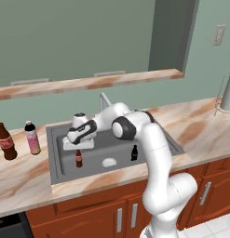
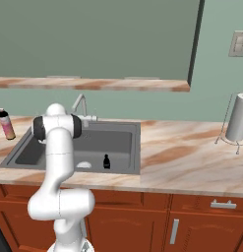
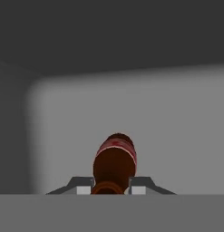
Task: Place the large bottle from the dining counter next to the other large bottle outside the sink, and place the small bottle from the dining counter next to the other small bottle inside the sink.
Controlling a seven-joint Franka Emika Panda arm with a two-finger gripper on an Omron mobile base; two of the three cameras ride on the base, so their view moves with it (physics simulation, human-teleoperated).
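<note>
Inside sink (image 1: 56, 153), two small bottles, hand (image 1: 78, 148) clenched on brown one (image 1: 78, 159), black one (image 1: 134, 153) apart

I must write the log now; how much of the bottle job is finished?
Done: the large bottle stands beside the other large bottle on the worktop outside the sink. In hand: the claw grips the small bottle in the basin. Left: release it nearer the other small bottle.

The tan-and-cream marbled stone worktop (image 1: 23, 179) carries, left of its sunken grey steel sink (image 1: 55, 155), a tall dark brown cola-style bottle with a red label (image 1: 7, 142) and, just beside it, a tall pale pink dark-necked bottle (image 1: 32, 137), both upright.
</note>
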